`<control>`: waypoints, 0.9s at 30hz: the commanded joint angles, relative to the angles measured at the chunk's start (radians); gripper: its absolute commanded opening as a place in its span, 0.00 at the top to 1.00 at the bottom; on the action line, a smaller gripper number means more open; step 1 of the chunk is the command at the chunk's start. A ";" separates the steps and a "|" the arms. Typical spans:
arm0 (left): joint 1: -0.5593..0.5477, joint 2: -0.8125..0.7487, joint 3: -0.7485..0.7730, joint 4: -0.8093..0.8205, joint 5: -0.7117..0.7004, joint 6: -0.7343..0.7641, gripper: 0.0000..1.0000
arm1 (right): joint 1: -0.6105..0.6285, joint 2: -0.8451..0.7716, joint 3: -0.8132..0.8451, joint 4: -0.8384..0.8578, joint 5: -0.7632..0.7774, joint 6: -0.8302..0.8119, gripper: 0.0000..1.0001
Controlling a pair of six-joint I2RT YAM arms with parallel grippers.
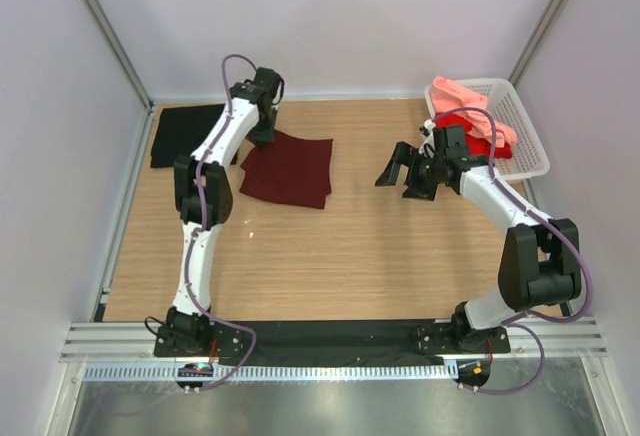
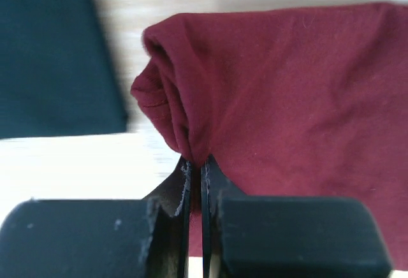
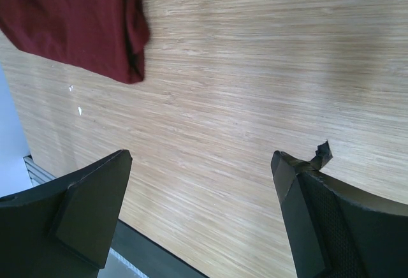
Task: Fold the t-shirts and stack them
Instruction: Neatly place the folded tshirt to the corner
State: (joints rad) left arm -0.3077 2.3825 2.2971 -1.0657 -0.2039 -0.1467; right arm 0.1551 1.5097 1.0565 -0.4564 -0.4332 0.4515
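A folded dark maroon t-shirt (image 1: 288,171) lies flat on the wooden table, left of centre. My left gripper (image 1: 263,136) is shut on its far left corner; in the left wrist view the maroon cloth (image 2: 287,99) bunches up between the closed tips of the gripper (image 2: 196,166). A folded black t-shirt (image 1: 190,134) lies to the left (image 2: 51,55). My right gripper (image 1: 400,181) hovers wide open over bare table right of centre, nothing between its fingers (image 3: 201,163). The maroon shirt's edge (image 3: 76,16) shows at the top left of the right wrist view.
A white lattice basket (image 1: 535,141) stands at the back right, holding a salmon pink shirt (image 1: 455,94) and a bright red shirt (image 1: 462,121). White walls enclose the table on three sides. A dark strip (image 3: 153,256) runs along the near edge.
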 commanded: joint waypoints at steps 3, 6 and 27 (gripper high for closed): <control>0.068 -0.045 0.143 0.021 -0.219 0.134 1.00 | 0.000 0.010 0.025 0.045 -0.001 0.001 0.00; 0.091 -0.060 0.148 0.093 -0.244 0.193 1.00 | 0.000 0.027 0.028 0.061 -0.009 0.003 0.00; 0.298 -0.129 0.084 0.389 -0.263 0.325 1.00 | -0.002 0.030 0.019 0.088 -0.001 -0.010 0.00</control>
State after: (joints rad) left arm -0.0601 2.3024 2.3836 -0.7795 -0.4519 0.1471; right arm 0.1551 1.5646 1.0576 -0.4137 -0.4393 0.4473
